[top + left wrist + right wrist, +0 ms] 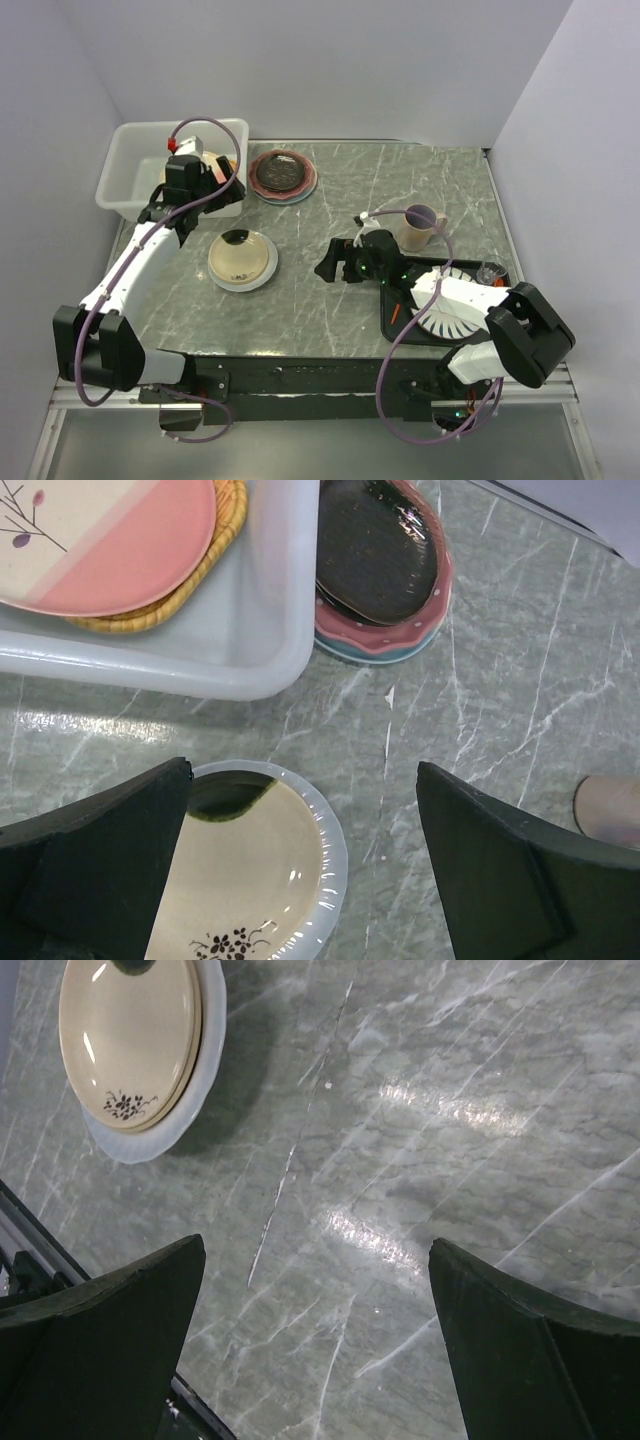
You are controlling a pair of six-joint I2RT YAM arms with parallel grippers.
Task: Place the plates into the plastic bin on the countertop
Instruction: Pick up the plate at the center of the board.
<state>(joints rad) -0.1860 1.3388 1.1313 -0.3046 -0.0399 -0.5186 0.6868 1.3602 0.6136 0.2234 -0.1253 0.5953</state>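
Note:
The plastic bin [128,170] stands at the back left of the countertop [400,180]. In the left wrist view the bin [270,630] holds a pink plate [120,540] lying on the orange textured plate [225,535]. A dark brown pink-rimmed plate [283,174] sits right of the bin, stacked on a light blue-rimmed one [385,645]. A tan plate [242,257] rests on a white plate [335,860] in front. My left gripper [213,190] is open and empty, above the bin's near edge [305,870]. My right gripper [326,266] is open and empty over bare countertop [315,1340].
A black tray [392,312] at the front right holds a white plate with dark stripes [450,312]. A mug [418,228] stands behind it, and a small glass [490,272] is in the tray's back right corner. Grey walls enclose the back and sides.

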